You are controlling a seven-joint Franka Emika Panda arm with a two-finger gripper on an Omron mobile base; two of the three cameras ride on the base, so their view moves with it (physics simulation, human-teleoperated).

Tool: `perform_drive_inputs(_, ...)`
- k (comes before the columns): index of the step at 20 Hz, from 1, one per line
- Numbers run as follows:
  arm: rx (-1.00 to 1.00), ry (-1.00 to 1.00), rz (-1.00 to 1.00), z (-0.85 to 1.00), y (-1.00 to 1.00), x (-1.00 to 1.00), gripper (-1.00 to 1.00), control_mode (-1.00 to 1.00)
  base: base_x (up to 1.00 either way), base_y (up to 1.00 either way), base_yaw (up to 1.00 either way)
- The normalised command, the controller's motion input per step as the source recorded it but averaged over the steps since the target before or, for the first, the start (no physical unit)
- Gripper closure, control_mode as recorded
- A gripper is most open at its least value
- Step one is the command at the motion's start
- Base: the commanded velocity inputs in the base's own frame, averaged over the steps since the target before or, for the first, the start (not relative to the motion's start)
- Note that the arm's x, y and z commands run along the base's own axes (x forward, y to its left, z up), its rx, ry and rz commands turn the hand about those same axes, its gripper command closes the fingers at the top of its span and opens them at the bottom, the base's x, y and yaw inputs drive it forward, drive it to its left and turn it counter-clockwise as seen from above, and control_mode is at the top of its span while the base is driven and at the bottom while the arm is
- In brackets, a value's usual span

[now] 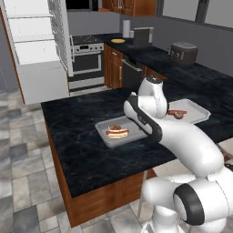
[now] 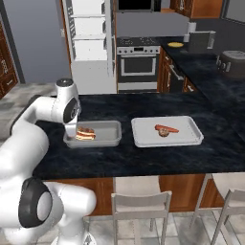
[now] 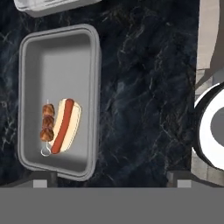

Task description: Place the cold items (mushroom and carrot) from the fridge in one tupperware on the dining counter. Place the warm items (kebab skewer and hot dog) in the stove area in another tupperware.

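Observation:
On the black dining counter (image 1: 73,150) stand two pale-grey tupperwares. One tupperware (image 3: 57,61) holds the hot dog (image 3: 65,126) in its tan bun with the kebab skewer (image 3: 47,127) lying alongside it. The other tupperware (image 2: 186,136) holds the orange carrot (image 2: 167,128) and the brown mushroom (image 2: 164,134). My gripper (image 3: 110,181) hovers above the counter, over the near end of the hot dog tupperware and the bare stone beside it. It is open, fingertips (image 3: 41,180) far apart, nothing between them. The hot dog (image 1: 117,133) also lies just left of my forearm.
The grey fridge (image 1: 36,54) stands open at the back left, white shelves showing. A stove (image 2: 139,62), a yellow plate (image 2: 175,44) and a toaster (image 1: 183,52) sit along the far counter. Stools (image 2: 139,201) stand at the dining counter's near side.

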Motion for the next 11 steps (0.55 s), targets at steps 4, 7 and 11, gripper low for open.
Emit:
perform_drive_inputs(4, 0.00, -0.01, 0.00, 0.53, -0.21, -0.64, -1.00, -1.00, 0.00, 0.00, 0.00)
perform_drive_inputs(7, 0.00, 0.00, 0.00, 0.45, -0.29, -0.62, -1.00, -1.00, 0.00, 0.00, 0.00)
perform_drive_inputs(11, 0.00, -0.02, 0.00, 0.37, -0.28, -0.67, -1.00, -1.00, 0.00, 0.00, 0.00)
